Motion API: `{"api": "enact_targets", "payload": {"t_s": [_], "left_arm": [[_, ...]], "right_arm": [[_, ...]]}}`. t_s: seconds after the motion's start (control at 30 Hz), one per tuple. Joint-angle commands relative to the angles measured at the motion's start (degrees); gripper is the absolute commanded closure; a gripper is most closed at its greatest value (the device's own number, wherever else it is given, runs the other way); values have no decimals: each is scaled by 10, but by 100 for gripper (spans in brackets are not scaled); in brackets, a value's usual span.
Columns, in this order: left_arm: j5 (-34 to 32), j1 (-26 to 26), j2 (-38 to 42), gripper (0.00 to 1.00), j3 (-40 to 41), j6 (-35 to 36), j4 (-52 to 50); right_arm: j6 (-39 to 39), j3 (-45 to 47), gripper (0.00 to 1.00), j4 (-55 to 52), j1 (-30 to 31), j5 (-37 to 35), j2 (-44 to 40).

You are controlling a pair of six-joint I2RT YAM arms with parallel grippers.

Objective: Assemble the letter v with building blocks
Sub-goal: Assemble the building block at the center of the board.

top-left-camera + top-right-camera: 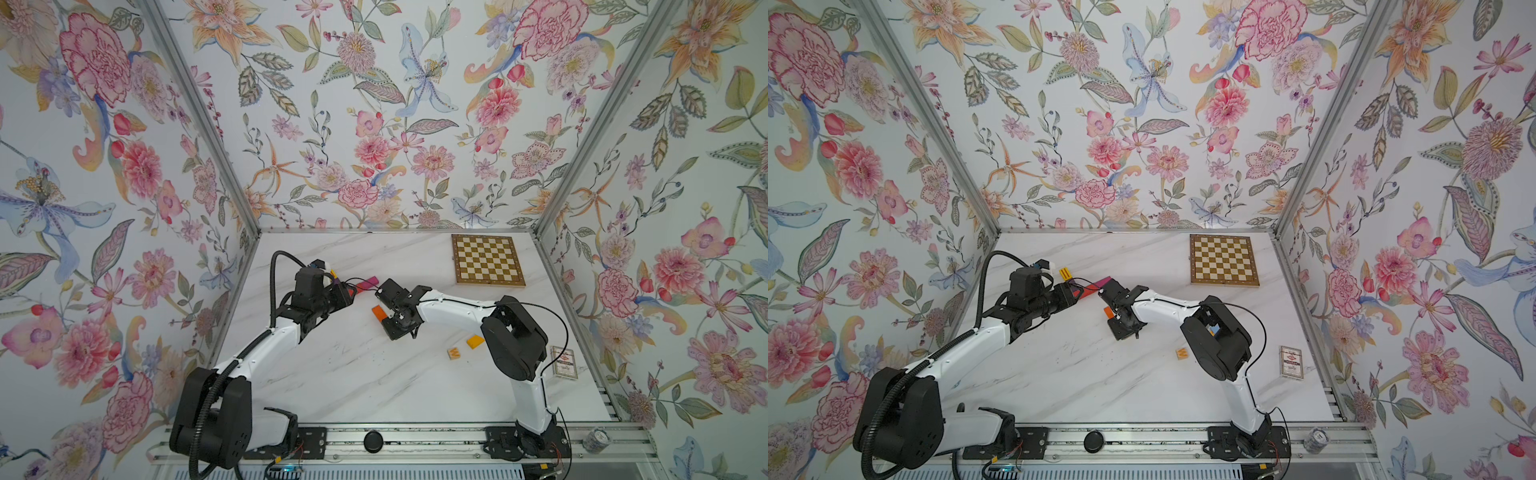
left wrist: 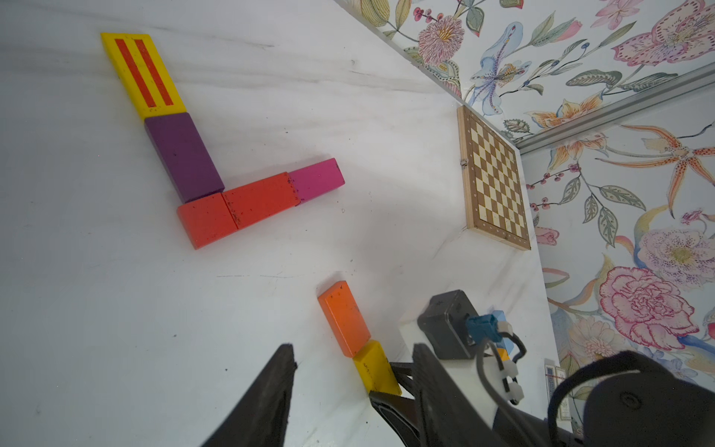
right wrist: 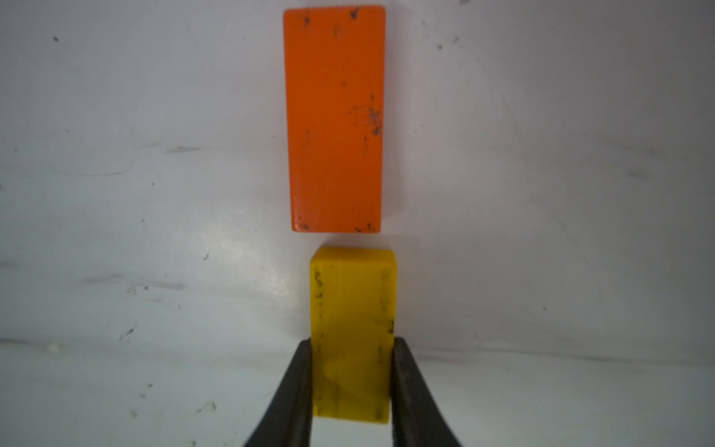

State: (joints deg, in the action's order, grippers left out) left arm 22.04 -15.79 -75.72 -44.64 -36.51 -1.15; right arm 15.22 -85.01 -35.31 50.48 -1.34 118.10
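Pinching the yellow block [image 3: 353, 294] by its sides in the right gripper [image 3: 352, 344], low in frame, apparently to butt it against the orange block [image 3: 334, 116] above.

Chessboard [image 1: 487, 259], card box [image 1: 564, 362], marble table [image 1: 332, 374], floral walls [image 1: 374, 124]

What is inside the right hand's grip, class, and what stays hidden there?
A plain yellow block is clamped in the right hand, its free end a small gap short of the orange block. The yellow block's underside and the table directly beneath it are covered.
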Motion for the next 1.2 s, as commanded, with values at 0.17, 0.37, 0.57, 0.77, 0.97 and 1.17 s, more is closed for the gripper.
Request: {"api": "enact_targets", "payload": {"t_s": [0.17, 0.37, 0.57, 0.77, 0.97, 1.17], "left_arm": [[-3, -5, 9, 48, 4, -5, 11], [-2, -5, 12, 48, 3, -3, 11], [-3, -5, 12, 48, 6, -4, 12], [-3, -5, 15, 47, 7, -4, 11], [-5, -5, 16, 47, 8, -3, 11], [-7, -5, 18, 47, 8, -2, 10]], "right_arm": [[-17, -14, 75, -12, -3, -1, 18], [-20, -20, 75, -11, -3, 1, 23], [-20, -23, 74, -12, -3, -1, 26], [-20, -27, 74, -12, -5, -1, 30], [-23, -35, 74, -12, -5, 0, 35], [-23, -38, 73, -11, -6, 2, 38]]}}
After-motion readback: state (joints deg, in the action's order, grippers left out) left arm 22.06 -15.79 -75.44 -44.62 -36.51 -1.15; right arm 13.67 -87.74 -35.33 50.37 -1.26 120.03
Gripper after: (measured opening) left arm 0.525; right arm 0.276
